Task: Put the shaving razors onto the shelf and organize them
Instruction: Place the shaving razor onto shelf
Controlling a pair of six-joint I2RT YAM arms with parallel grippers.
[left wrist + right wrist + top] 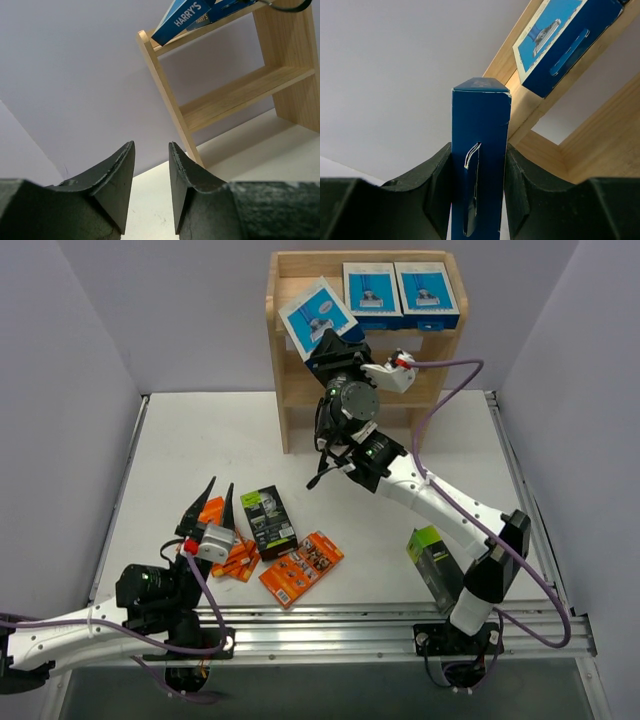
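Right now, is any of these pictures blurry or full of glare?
Top view: even light, sharp, no glare on the shelf. Left wrist: dark fingers fill the bottom, slightly soft. Right wrist: the held blue box is crisp, evenly lit.

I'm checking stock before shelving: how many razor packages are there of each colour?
blue-and-white boxes: 3
black-and-lime boxes: 2
orange packs: at least 3, some partly hidden by the left gripper
Total: at least 8
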